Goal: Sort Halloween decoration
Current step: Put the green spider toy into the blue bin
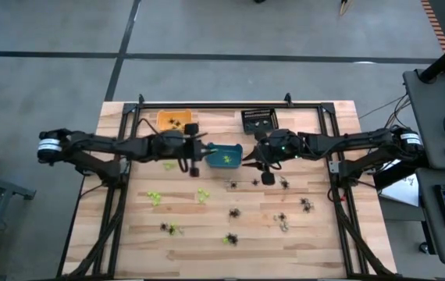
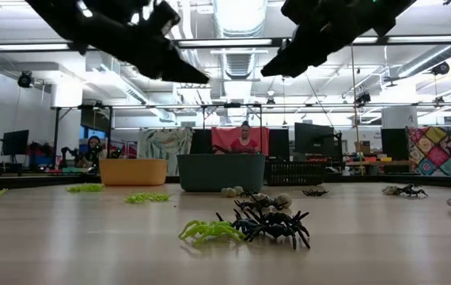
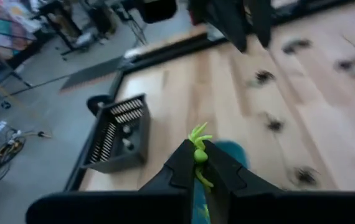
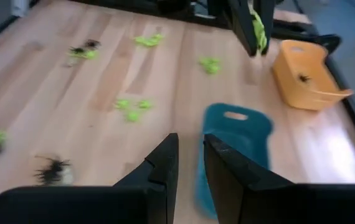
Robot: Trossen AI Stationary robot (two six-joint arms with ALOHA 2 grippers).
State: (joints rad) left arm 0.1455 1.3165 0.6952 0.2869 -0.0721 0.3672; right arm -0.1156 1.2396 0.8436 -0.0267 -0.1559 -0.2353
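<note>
The left gripper point(image 3: 197, 167) hangs above the table point(image 1: 207, 250) with its fingers point(image 3: 177, 163) pinched shut on a lime green spider point(image 3: 198, 149), one piece of the Halloween decoration, and the teal bin point(image 1: 224, 155) shows directly beneath it in the left wrist view. The step in hand appears to be dropping that spider into its bin, so the job is to centre the fingers over the bin's opening, not its rim, lower a little so the light trinket cannot bounce out, then open fully and check that a leg does not cling to a pad. The right gripper point(image 4: 190, 158) hovers just beside the same bin from the other side, fingers slightly apart with nothing visible between them; the two arms are near each other, so one should wait while the other releases. The orange bin point(image 1: 172, 120) already holds dark spiders, and the black bin point(image 1: 258, 119) stands at the far edge. The remaining decorations, green spiders point(image 1: 155, 197) and black spiders point(image 1: 306, 205), lie scattered over the near half of the table, some touching in mixed pairs point(image 2: 245, 227), which will call for careful single picks later.
</note>
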